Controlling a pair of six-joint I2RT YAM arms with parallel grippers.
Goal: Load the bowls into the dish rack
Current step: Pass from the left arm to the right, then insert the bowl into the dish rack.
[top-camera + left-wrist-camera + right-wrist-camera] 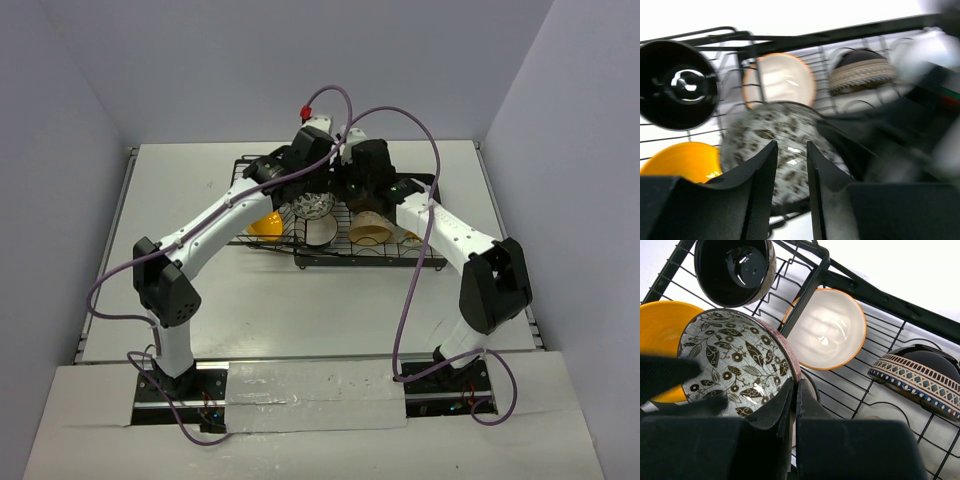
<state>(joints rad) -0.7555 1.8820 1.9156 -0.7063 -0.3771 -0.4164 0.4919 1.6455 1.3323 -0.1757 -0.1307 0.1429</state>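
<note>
The black wire dish rack point(372, 262) sits mid-table with several bowls standing in it. My right gripper point(795, 383) is shut on the rim of a white bowl with a dark leaf pattern point(725, 360), which is held in the air above the rack point(812, 277). My left gripper point(791, 145) hovers in front of that same patterned bowl point(760, 130), its jaws a little apart and nothing pinched between them. Around it stand a yellow bowl point(657, 325), a glossy black bowl point(735, 267), a white bowl with an orange rim point(827, 330) and a dark bowl with a banded pattern point(920, 375).
From above, both arms meet over the rack's middle and hide part of it. A cream bowl point(320, 232) and a tan bowl point(370, 230) stand near the rack's front edge. Grey walls close in the white table point(200, 300) on three sides.
</note>
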